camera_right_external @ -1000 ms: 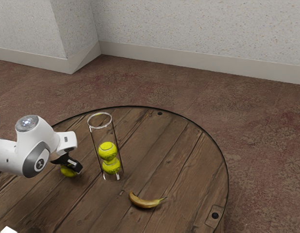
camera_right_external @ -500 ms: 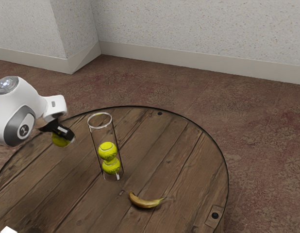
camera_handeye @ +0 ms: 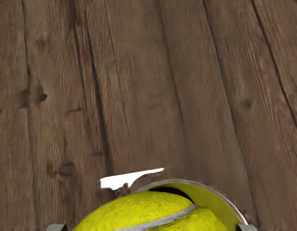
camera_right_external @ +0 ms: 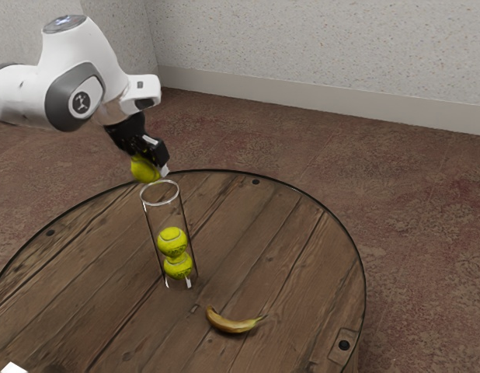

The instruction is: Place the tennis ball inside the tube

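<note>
In the exterior view, the black gripper [camera_right_external: 153,165] is in the upper left of the frame, closed around a yellow tennis ball [camera_right_external: 141,169], its fingers on two sides of it. The held ball is above the table, just to the upper left of the clear tube's open rim in the frame, and outside the tube. The tube [camera_right_external: 152,228] stands upright on the round wooden table [camera_right_external: 263,241], left of the frame's centre, with two more tennis balls [camera_right_external: 172,242] stacked inside, one on the other. A banana [camera_right_external: 234,324] lies on the tabletop in the lower middle of the frame, to the tube's lower right. A small white object [camera_right_external: 13,368] pokes in at the lower left corner. Brown-red floor [camera_right_external: 426,225] takes up the right side, with a pale speckled wall [camera_right_external: 318,47] across the top. In the wrist view, the held ball overlaps part of the tube's rim
</note>
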